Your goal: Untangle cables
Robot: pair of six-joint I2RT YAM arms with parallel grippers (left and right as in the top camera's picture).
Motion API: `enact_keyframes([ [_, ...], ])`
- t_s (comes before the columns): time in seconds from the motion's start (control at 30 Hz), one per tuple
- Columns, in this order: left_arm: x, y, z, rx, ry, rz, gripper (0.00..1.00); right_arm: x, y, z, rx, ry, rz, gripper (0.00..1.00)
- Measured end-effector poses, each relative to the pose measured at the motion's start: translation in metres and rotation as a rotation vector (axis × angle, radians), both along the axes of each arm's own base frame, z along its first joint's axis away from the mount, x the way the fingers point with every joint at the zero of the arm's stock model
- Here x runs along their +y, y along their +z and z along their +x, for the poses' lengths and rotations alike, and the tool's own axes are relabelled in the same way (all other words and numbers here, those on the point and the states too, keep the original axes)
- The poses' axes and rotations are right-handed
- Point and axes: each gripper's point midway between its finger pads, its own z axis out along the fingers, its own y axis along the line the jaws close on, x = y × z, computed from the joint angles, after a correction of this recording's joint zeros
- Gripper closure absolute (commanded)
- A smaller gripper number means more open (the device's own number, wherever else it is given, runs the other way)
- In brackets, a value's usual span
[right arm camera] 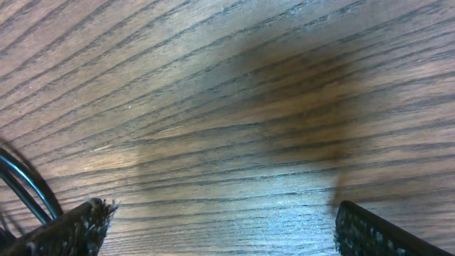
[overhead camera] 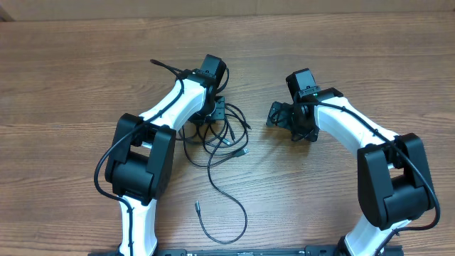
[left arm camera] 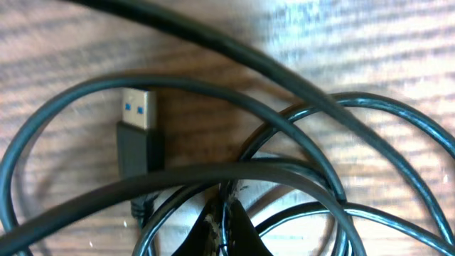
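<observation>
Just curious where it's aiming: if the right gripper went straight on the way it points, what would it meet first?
Most likely the brown wooden tabletop: the right gripper has only bare wood between its open fingers. The thin black cables lie off to one side.

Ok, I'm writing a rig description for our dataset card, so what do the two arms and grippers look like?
The left arm and right arm match: rounded white links joined by bulky black joint housings, with a thin black cable running along each. A boxy black camera unit sits at each wrist. The right gripper has black fingers with rough, frayed-looking edges. No markings show.
</observation>
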Motion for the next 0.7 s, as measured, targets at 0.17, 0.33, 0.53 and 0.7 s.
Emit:
enact_keyframes([
  [0.17, -0.001, 0.017, -0.001, -0.017, -0.012, -0.015, 0.96, 0.0, 0.0, 0.0, -0.002, 0.0, 0.0, 0.0],
  [0.33, 0.004, 0.047, -0.001, -0.072, -0.015, -0.006, 0.87, 0.0, 0.0, 0.001, -0.002, 0.0, 0.001, 0.0],
  [0.53, 0.018, 0.049, -0.006, -0.059, -0.006, 0.058, 0.96, 0.0, 0.0, 0.001, -0.004, 0.0, 0.001, 0.0],
  [0.7, 0.021, 0.049, -0.005, -0.06, -0.01, 0.064, 0.89, 0.0, 0.0, 0.001, -0.004, 0.0, 0.001, 0.0],
])
